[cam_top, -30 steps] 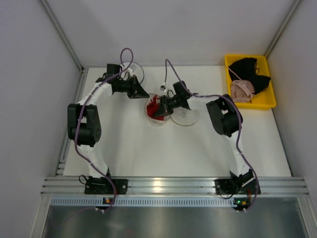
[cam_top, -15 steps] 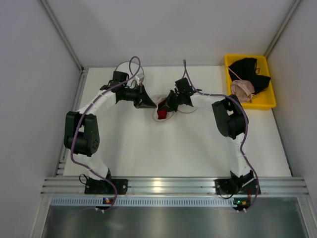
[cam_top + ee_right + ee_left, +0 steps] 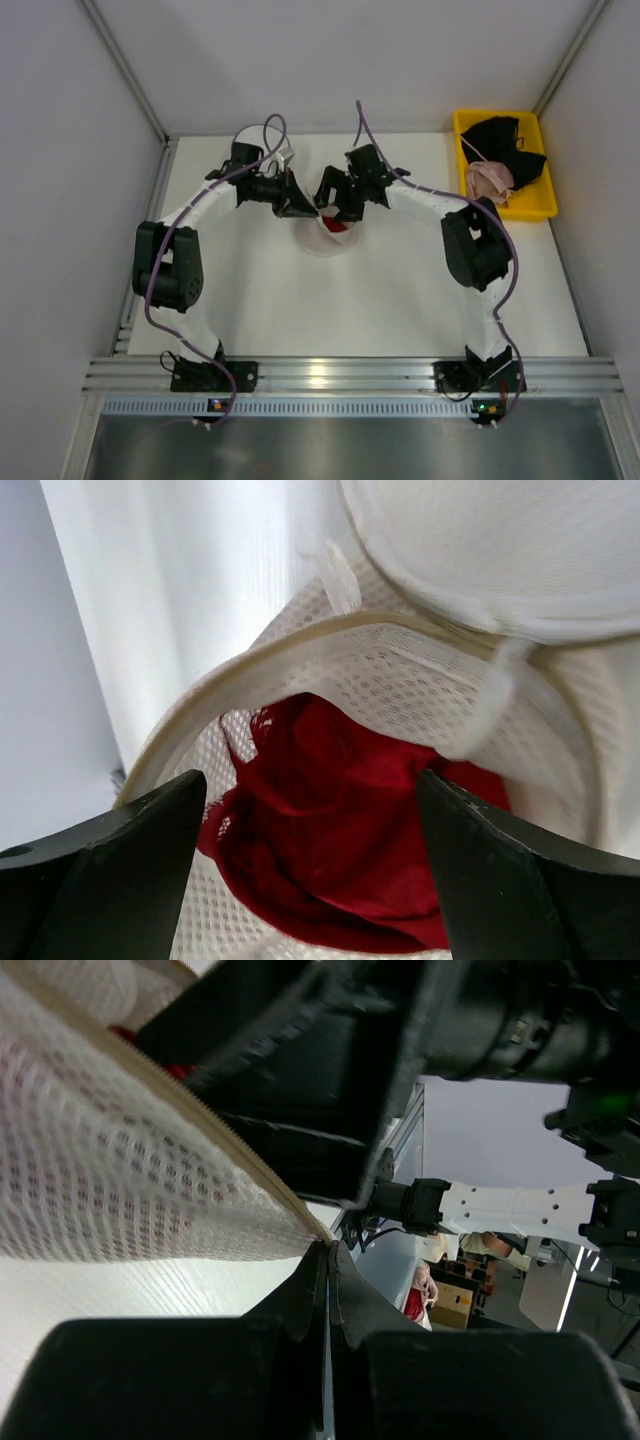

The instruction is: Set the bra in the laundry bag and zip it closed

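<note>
Left gripper pinched tight on the laundry bag rim, right gripper spread wide just above the bag's open mouth, red bra bunched inside the bag.

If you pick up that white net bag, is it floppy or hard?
Probably floppy: the laundry bag is thin mesh draped around the bra. Its rim looks a bit firmer, holding a curve. Likely light, being see-through.

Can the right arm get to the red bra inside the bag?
Probably yes. The right arm's jaws hang open over the bag's mouth, with the bra showing between them and nothing covering it.
</note>
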You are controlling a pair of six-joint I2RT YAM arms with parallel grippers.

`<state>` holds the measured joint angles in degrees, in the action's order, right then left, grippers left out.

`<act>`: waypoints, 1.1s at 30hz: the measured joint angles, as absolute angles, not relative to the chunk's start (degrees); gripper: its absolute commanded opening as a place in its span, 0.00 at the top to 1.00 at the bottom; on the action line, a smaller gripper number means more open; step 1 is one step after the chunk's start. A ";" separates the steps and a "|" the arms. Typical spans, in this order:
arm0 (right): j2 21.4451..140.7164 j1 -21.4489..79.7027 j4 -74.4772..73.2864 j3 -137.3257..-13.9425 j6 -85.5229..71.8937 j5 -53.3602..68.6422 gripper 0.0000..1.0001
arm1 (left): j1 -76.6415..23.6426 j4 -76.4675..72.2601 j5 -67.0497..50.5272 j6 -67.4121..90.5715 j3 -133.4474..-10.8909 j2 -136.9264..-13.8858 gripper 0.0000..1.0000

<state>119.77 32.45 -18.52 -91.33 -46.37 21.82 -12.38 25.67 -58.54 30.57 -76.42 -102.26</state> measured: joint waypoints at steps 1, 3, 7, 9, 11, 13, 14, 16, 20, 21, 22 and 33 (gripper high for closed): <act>118.96 32.32 -19.64 -91.55 -44.86 21.50 0.06 | -12.25 25.67 -58.54 30.52 -77.03 -102.74 1.00; 117.40 31.70 -22.11 -92.25 -40.86 20.91 0.04 | -11.86 25.67 -58.43 30.48 -77.91 -103.50 1.00; 114.72 29.34 -27.51 -92.86 -33.06 21.61 0.02 | -10.81 25.71 -58.33 30.09 -78.04 -103.88 1.00; 113.43 27.40 -29.43 -92.86 -29.12 23.18 0.03 | -10.48 25.71 -58.33 29.85 -78.02 -103.90 1.00; 112.07 24.62 -30.17 -92.86 -25.41 24.80 0.06 | -10.20 25.71 -58.35 29.23 -78.02 -103.90 1.00; 111.15 21.23 -29.91 -93.03 -22.22 25.85 0.12 | -10.09 25.74 -58.35 28.27 -78.02 -103.90 1.00; 111.07 19.62 -29.21 -93.21 -20.69 26.46 0.14 | -10.07 25.76 -58.28 27.57 -78.02 -103.90 1.00; 111.57 16.88 -28.21 -93.91 -17.56 27.11 0.24 | -10.07 25.85 -58.19 26.52 -78.02 -103.90 1.00; 118.48 13.69 -27.83 -102.59 -11.40 29.19 0.26 | -9.96 27.68 -58.43 24.38 -78.72 -104.60 1.00; 121.12 13.69 -27.73 -105.62 -10.00 29.89 0.26 | -9.93 28.62 -58.50 23.55 -79.44 -105.32 1.00; 123.57 13.82 -27.38 -108.03 -8.91 30.59 0.27 | -9.89 29.93 -58.48 22.59 -80.51 -106.24 1.00; 138.19 16.45 -25.08 -114.98 -4.43 33.54 0.30 | -9.45 38.28 -56.18 14.11 -87.53 -110.67 1.00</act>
<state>138.19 16.45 -25.08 -114.98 -4.43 33.54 -9.45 38.28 -56.18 14.11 -87.53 -110.67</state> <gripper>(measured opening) 0.709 0.012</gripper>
